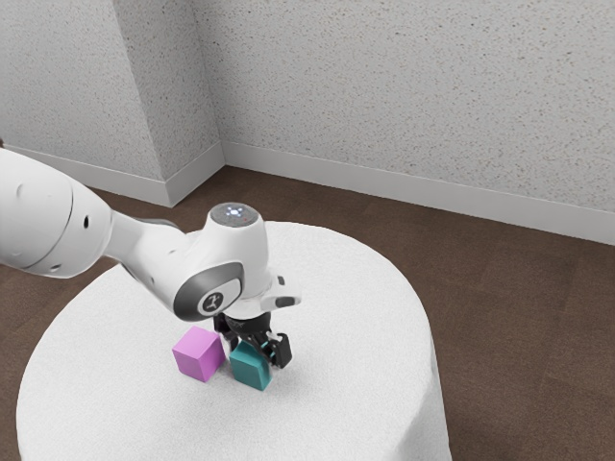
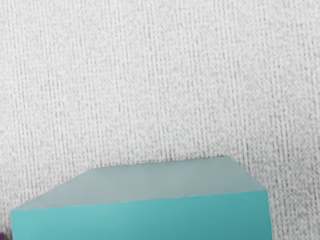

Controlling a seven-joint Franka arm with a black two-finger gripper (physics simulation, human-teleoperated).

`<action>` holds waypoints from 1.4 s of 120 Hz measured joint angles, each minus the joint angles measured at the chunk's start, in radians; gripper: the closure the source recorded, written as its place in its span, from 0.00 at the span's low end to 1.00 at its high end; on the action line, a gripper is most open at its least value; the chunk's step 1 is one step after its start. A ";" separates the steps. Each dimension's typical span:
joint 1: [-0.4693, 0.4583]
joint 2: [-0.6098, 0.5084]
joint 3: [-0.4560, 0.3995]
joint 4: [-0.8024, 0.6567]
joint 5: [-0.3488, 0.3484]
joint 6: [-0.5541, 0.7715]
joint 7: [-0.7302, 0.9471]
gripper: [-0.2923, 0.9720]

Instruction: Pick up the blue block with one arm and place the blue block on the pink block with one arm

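White round table (image 1: 365,307) on brown floor (image 1: 519,307) bears the pink block (image 1: 199,353).

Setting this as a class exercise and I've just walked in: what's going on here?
The Franka arm's gripper is down at the blue block, which appears to rest on the round white table. The pink block stands beside it, toward the exterior view's left. Nothing is stacked yet.
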 joint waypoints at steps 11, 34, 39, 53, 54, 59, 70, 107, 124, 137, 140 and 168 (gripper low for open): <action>0.006 0.000 0.000 0.000 0.004 0.001 0.001 0.23; 0.008 0.007 0.000 0.000 0.005 0.001 0.001 0.24; 0.008 0.007 0.000 0.001 0.004 0.002 0.001 0.26; 0.007 0.007 0.000 0.003 0.004 0.002 0.001 0.36; 0.007 0.007 0.000 0.004 0.004 0.002 0.001 0.36; 0.007 0.006 0.000 0.004 0.004 0.002 0.001 0.40; 0.006 0.006 0.000 0.005 0.007 0.002 -0.001 0.43; 0.005 -0.016 -0.002 0.010 0.017 0.003 -0.018 0.48; 0.005 -0.048 -0.006 0.011 0.019 0.003 -0.026 0.48; 0.006 -0.072 -0.009 0.009 0.021 -0.002 -0.031 0.48; 0.006 -0.077 -0.010 0.009 0.021 -0.006 -0.032 0.48; 0.007 -0.112 -0.009 0.010 0.024 -0.059 -0.042 0.49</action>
